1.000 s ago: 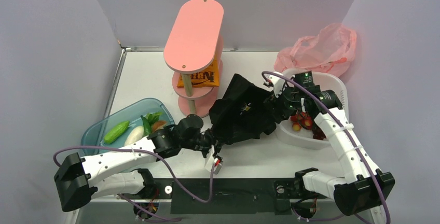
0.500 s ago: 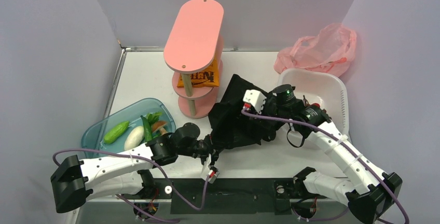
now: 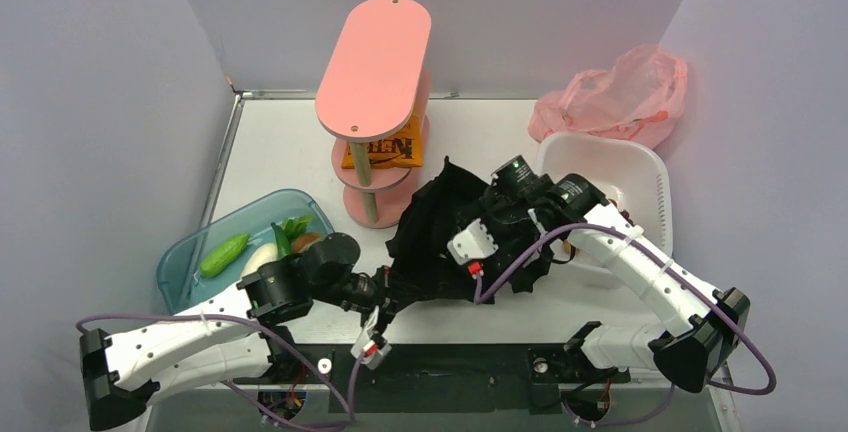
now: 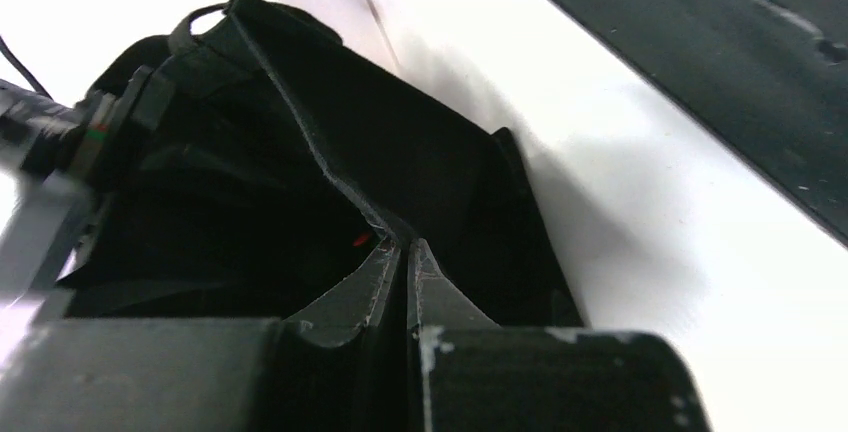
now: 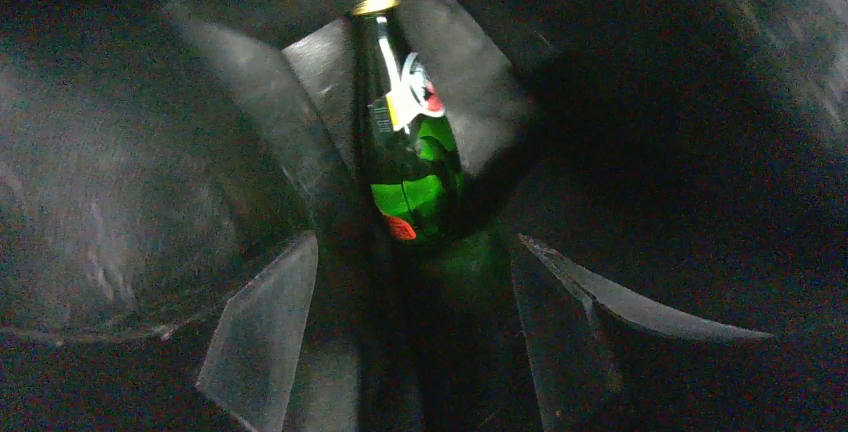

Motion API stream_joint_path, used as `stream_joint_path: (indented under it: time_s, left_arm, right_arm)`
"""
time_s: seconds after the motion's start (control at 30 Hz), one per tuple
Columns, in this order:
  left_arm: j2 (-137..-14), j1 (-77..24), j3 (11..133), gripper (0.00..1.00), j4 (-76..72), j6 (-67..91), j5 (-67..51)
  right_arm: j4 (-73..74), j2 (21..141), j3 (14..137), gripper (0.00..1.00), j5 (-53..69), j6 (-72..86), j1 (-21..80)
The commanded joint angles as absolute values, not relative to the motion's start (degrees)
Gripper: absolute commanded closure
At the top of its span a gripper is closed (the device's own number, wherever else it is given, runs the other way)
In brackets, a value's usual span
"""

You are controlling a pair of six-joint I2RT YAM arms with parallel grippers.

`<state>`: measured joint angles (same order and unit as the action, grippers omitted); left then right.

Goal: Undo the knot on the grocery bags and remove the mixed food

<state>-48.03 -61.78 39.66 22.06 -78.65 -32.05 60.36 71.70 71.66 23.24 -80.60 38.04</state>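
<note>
Update: boxy black fabric tote sits mid-frame on the white surface. The left fingers are pinching its rim. The right fingers are spread inside it, green glass bottle just ahead, top-centre.

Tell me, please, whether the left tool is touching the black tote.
Touching. In the left wrist view, the left tool is shut, with the rim edge of the black tote running straight in between its closed jaws.
</note>
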Motion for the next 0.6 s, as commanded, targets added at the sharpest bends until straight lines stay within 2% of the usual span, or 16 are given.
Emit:
stream_joint_path:
  time_s: [0.0,0.3,0.4,0.57]
  left_arm:
    - [-41.8,-62.7,43.0,1.00,36.5,-85.9,-41.3]
    - [-39.8,-62.8,43.0,1.00,40.3,-87.4,-39.8]
    - [-39.5,-62.8,42.7,1.00,40.3,-87.3,-39.4]
    - [-39.8,-62.8,42.6,1.00,39.9,-86.0,-38.5]
  right_arm:
    - [71.7,71.9,71.8,0.33,23.8,-97.2,43.3]
    - [73.0,83.9,74.8,0.29,16.2,-97.2,48.5]
    - [72.1,88.2,76.3,0.15,14.2,-94.3,48.8]
    - [66.9,94.2,76.1,0.10,8.7,-90.2,49.7]
